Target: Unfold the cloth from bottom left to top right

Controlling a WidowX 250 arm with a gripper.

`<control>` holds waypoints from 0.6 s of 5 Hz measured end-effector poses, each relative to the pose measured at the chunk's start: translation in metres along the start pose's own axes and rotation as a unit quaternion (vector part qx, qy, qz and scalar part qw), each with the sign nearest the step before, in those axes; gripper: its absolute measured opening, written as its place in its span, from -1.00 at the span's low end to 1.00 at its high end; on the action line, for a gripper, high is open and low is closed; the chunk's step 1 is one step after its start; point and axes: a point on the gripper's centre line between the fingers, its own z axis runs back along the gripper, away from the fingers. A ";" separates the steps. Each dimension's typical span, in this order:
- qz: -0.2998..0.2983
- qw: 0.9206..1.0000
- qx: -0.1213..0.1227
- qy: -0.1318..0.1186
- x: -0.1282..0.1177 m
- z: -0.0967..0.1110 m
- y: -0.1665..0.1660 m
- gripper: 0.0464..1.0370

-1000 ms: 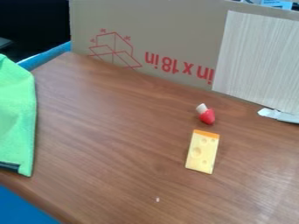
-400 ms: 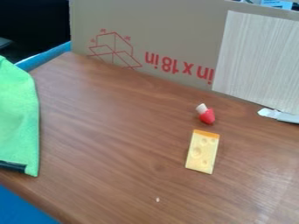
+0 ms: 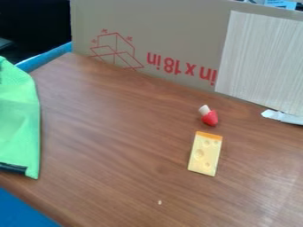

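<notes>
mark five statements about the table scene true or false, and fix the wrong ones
1. The green cloth lies at the left side of the view. True.
2. The toy cheese slice rests on top of the cloth. False: it lies on the wooden table, apart from the cloth.
3. The cloth has a dark strip near its lower edge. True.
4. The small red and white toy touches the cardboard. False: it lies on the table, apart from the cardboard.
5. The cheese slice has an orange band along one short edge. True.
</notes>
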 end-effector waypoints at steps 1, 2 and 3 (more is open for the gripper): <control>-0.007 1.000 0.021 0.016 -0.002 0.002 -0.004 -0.99; -0.028 0.999 0.007 0.021 -0.008 0.012 -0.031 -0.99; -0.062 0.998 -0.010 0.022 -0.019 0.022 -0.062 -0.99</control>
